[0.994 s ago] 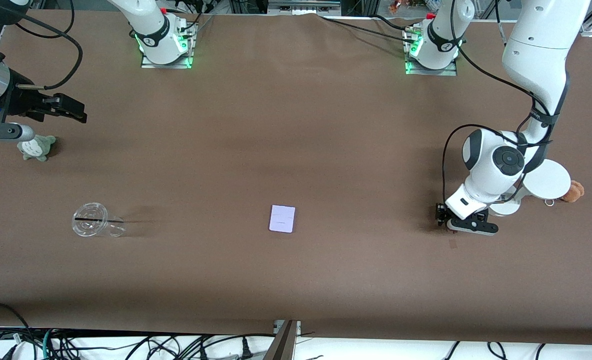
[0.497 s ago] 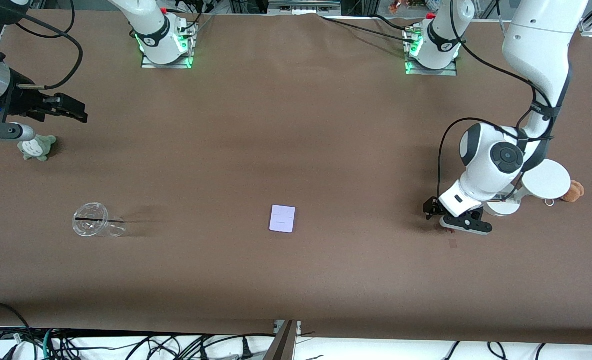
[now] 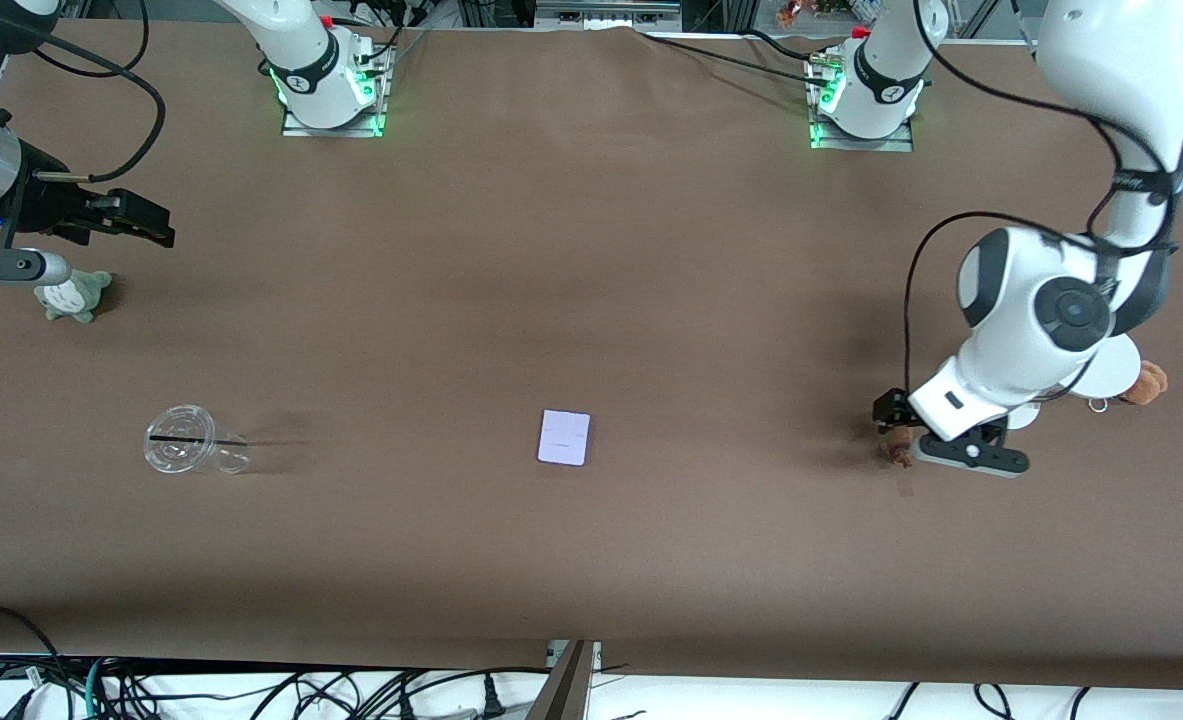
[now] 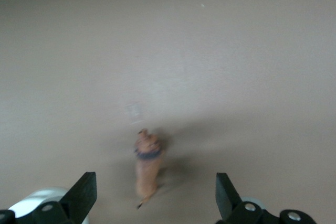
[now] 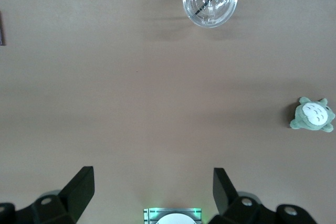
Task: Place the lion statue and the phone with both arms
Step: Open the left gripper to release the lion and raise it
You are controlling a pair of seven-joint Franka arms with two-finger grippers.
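Left pincer (image 4: 152, 203) released, fingers spread wide, well above lion statue (image 4: 146, 167) on tabletop (image 3: 591, 300) at left arm's end; statue's long axis runs crosswise to finger gap. Phone (image 3: 564, 438) mid-tabletop. Right pincer (image 3: 136, 218) released, waiting near plush toy (image 3: 73, 294).

- A brown table (image 3: 591, 250) fills nearly the whole front view; its covering is matte, with a slight wrinkle at the edge where the arms' bases stand.
- Soft shadows fall across the covering, and green light glows at the two metal base plates (image 3: 333, 122) bolted along that edge.
- Below the table's edge nearest the front camera runs a pale floor strip with tangled black cables (image 3: 251, 690) and a metal post (image 3: 569, 680).
- Above the bases' edge, dark framing (image 3: 601, 12) and more cables show.
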